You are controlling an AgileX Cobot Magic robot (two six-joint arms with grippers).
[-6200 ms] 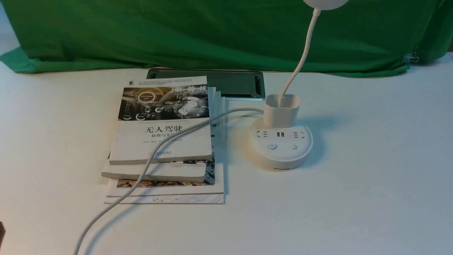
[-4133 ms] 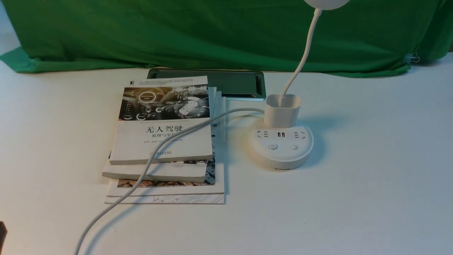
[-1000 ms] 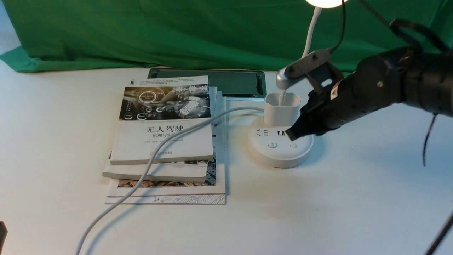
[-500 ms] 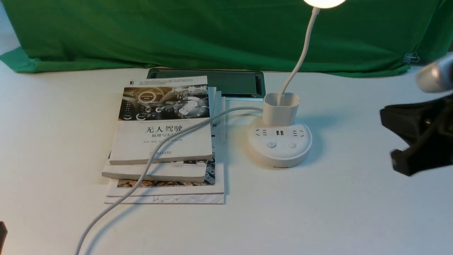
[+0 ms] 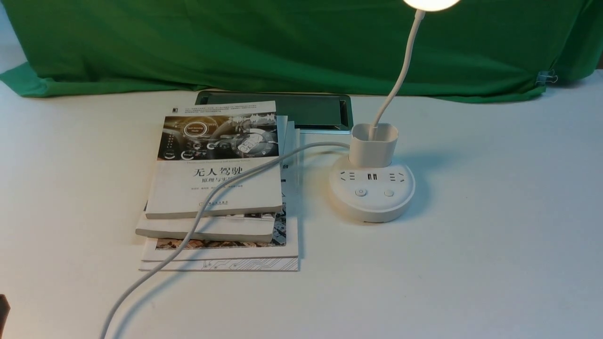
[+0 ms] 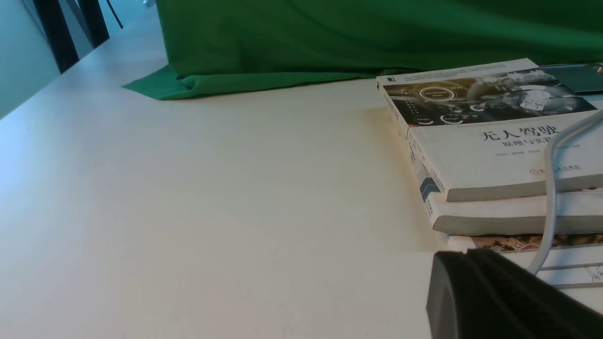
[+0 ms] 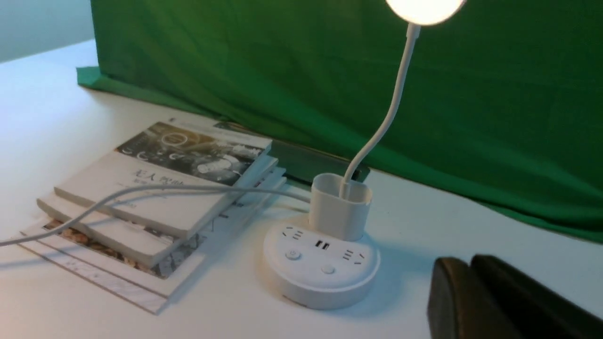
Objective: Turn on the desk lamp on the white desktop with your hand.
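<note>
Desk lamp [image 5: 372, 197] lit, base beside books [image 5: 216, 188]; white desktop [image 5: 494, 245] spreads wide rightward. Right hand [image 7: 468, 268] clear of base, left gripper [image 6: 466, 259] near books, each with fingers together

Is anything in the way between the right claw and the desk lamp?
Nothing visible is. In the right wrist view, only white desktop lies between the right claw and the base of the desk lamp. The books sit on the lamp's other side.
</note>
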